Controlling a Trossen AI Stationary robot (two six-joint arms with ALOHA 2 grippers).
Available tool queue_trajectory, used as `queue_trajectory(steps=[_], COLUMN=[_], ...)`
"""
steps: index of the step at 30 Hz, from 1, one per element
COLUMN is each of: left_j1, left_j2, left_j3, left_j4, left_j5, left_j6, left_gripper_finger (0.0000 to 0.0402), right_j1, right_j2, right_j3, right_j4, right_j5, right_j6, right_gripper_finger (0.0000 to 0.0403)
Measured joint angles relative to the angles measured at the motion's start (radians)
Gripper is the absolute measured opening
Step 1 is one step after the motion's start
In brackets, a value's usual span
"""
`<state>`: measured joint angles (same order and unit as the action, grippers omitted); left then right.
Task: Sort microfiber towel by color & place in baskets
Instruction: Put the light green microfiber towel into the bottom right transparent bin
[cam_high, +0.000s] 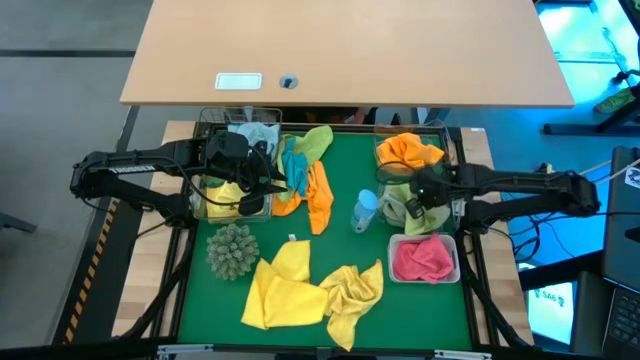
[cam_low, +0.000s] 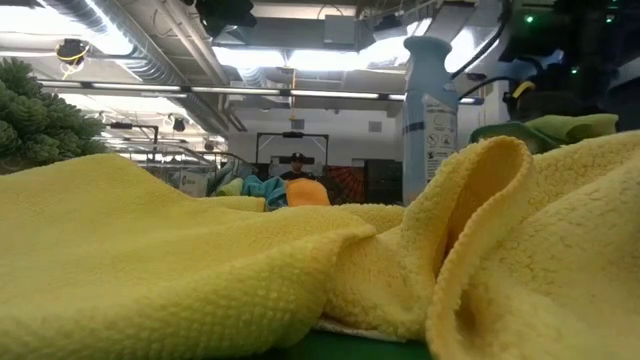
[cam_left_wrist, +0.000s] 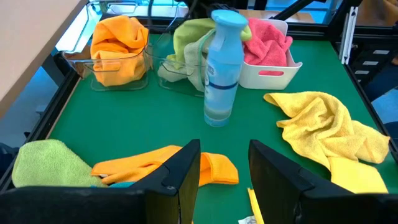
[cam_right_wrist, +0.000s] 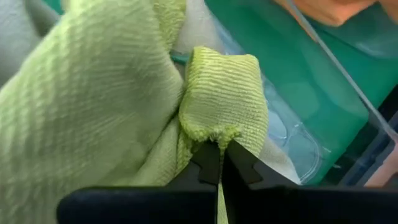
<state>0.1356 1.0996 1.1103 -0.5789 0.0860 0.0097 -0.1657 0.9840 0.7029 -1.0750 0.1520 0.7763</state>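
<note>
Right wrist view: right gripper (cam_right_wrist: 219, 163) clamped tight on light-green towel (cam_right_wrist: 224, 93).

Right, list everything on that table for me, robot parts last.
yellow towels: two, yellow, loose at the mat's near edge.
orange towel: one, orange, loose at mid-mat, beside a light green towel and a blue one.
orange basket: one, clear, on the right at the far side, holds an orange towel.
green basket: one, clear, middle right, holds a light green towel.
white basket: one, white, near right, holds a pink towel.
left baskets: two, clear, left side, one with a pale cloth, one with a yellow cloth.
spray bottle: one, light blue, mid-mat, upright.
spiky ball: one, grey-green, near left.
left gripper: open, empty, over the left baskets.
right gripper: shut on the light green towel at the green basket.
</note>
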Motion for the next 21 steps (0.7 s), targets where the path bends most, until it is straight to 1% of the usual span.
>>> queue_trajectory(steps=[4,9,21], left_j1=[0.0,0.0,0.0], left_j2=[0.0,0.0,0.0], left_j3=[0.0,0.0,0.0], left_j4=[0.0,0.0,0.0], left_j5=[0.0,0.0,0.0], left_j6=[0.0,0.0,0.0], left_gripper_finger=[0.013,0.013,0.013], right_j1=[-0.049,-0.065,-0.064], right_j2=[0.0,0.0,0.0], right_j3=[0.0,0.0,0.0], right_j4=[-0.015,-0.026,-0.026], right_j5=[-0.047,-0.043,-0.028], right_j6=[0.0,0.0,-0.001], right_gripper_finger=[0.0001,0.0003,0.0048])
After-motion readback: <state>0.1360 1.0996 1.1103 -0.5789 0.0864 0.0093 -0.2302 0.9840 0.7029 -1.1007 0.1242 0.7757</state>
